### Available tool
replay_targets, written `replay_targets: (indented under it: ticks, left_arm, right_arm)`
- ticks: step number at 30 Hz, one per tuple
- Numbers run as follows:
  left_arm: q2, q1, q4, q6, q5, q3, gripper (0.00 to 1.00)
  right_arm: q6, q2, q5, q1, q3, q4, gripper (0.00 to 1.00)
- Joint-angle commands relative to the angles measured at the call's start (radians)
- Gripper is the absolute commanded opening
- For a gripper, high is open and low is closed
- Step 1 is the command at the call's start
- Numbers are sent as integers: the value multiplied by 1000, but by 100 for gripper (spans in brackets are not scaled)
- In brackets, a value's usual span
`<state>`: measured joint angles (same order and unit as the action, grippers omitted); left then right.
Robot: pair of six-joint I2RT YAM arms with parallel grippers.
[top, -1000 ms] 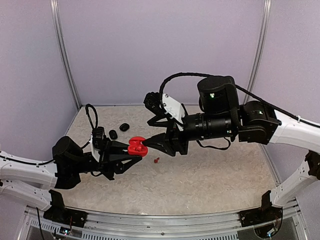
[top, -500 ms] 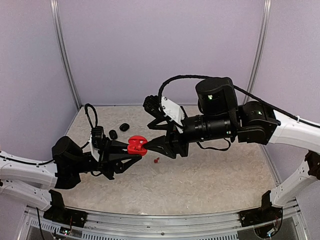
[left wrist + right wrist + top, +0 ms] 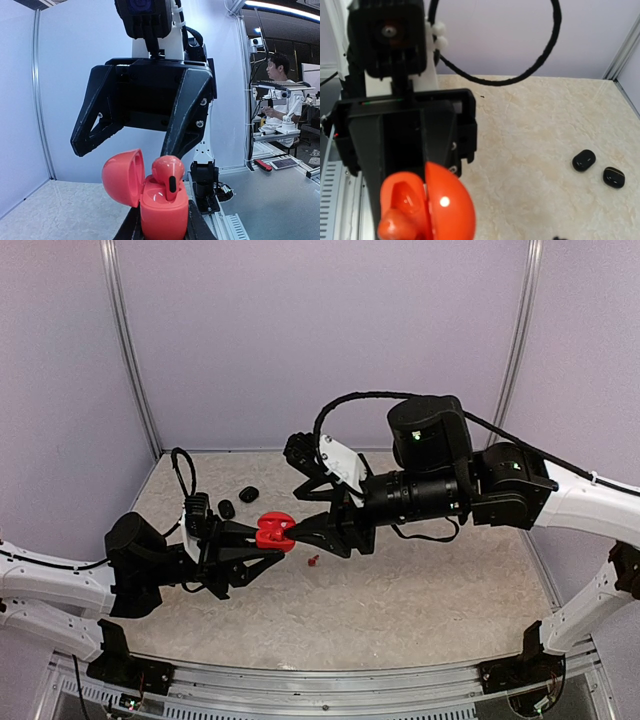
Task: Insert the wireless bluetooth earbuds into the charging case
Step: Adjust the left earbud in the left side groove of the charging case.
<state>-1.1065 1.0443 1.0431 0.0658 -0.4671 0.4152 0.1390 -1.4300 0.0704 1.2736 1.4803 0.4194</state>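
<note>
Fingers of the left gripper (image 3: 272,543) are closed on the lower body of the red charging case (image 3: 165,210), one finger on each side, holding it upright above the table (image 3: 400,610) with its hinged lid (image 3: 122,177) swung open to the side. One red earbud (image 3: 167,172) stands in the case's well, stem down, its rounded head rising above the rim. The right gripper (image 3: 124,146) reaches in from the opposite side and hangs just over the case with its jaws spread wide and nothing between them; one fingertip is close behind the earbud's head, though whether it touches cannot be told, and the other is out past the lid. Below and a little to the right of the held case, a second red earbud (image 3: 313,561) lies loose on the table. Farther back on the left lie two small black rounded pieces (image 3: 583,160), near each other; whether they are cases or earbuds cannot be told.
</note>
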Motion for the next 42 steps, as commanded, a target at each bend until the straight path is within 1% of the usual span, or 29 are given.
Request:
replay_targets:
  ticks: [1,9,23,30,32,37,42]
  left_arm:
    - [-6,9,14,-15,-23,13,0]
    - [-4,16,10,-27,-33,13,0]
    - [-1,28,-43,-56,14,26,0]
    - [1,18,11,-12,41,8,0]
    - [-1,16,25,-8,44,4,0]
    - [3,16,42,-3,61,-4,0]
    - [0,14,66,9,94,-10,0]
  right_arm:
    - [13,-34,-14,-2,27,8,62]
    - [14,-45,-56,-4,44,18,62]
    - [15,-79,-47,-2,79,31,62]
    - [23,-82,-46,-2,84,33,62]
    - [19,-80,-62,0,80,24,62]
    - [-15,-76,-189,0,80,19,61]
    - [-27,-80,-193,14,86,6,61]
